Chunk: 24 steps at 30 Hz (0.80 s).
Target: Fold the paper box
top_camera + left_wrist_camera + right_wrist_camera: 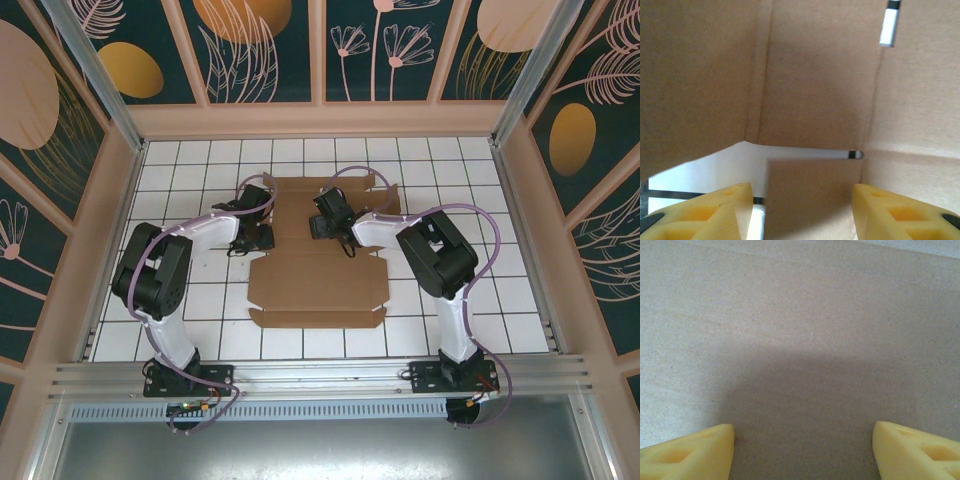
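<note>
**Cardboard blank on tiled worktop, both grippers spread above it**

Item: the paper box (318, 285), a plain brown die-cut sheet. It lies unfolded near the middle of the white tiled worktop (180, 300). Its long panels run left to right, small flaps stand out at the sides, and a notched edge faces the far wall. The near panels are bare and flat; the far part lies under the two arms.

Left gripper (262, 238): at the sheet's left edge, about halfway up it. In the left wrist view its yellow fingers (715, 210) stand apart. A strip of cardboard and a patch of white tile show in the gap, and nothing is visibly pinched. Ahead of them are creased panels and two small slits (888, 27) showing white. Whether the panel at the left of that view is raised off the tiles cannot be told.

Right gripper (322, 226): over the far middle of the sheet, close to the left gripper but apart from it. In the right wrist view its fingers (690, 452) are spread wide, with plain cardboard surface between and beyond them. Contact with the sheet cannot be told.

Surround: pale frame with dark floral wall panels (260, 50); metal rail (320, 380) at the near edge, carrying both arm bases.
</note>
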### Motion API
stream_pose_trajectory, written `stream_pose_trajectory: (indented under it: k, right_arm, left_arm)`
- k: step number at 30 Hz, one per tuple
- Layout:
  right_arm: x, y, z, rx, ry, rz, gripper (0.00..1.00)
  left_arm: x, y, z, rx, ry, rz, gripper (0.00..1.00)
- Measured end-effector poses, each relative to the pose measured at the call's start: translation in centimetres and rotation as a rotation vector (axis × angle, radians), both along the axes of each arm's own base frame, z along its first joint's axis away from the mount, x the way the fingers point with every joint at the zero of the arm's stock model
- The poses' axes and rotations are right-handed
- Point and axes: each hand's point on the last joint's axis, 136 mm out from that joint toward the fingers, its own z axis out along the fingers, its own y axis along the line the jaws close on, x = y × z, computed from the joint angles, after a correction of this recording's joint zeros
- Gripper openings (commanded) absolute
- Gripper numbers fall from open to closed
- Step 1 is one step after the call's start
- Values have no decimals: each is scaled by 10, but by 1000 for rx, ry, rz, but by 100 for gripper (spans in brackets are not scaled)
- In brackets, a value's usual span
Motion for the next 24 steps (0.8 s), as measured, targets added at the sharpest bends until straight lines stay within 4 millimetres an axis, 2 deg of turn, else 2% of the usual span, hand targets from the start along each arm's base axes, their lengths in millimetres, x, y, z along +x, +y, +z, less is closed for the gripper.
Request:
stream_pose_trajectory:
  k: [10,19,21,24]
  right_arm:
    - [0,0,0,1,1,3,73]
    - [0,1,0,2,3,5,73]
    - [0,1,-1,1,4,5,73]
    - [0,1,-1,1,4,5,73]
  left_arm:
    - [4,-1,-2,-6,-5,-19,56]
    - [1,-16,13,-171,-30,-43,47]
    - [3,-25,22,-226,-48,-59,46]
    - [9,-49,36,-325,-91,-110,44]
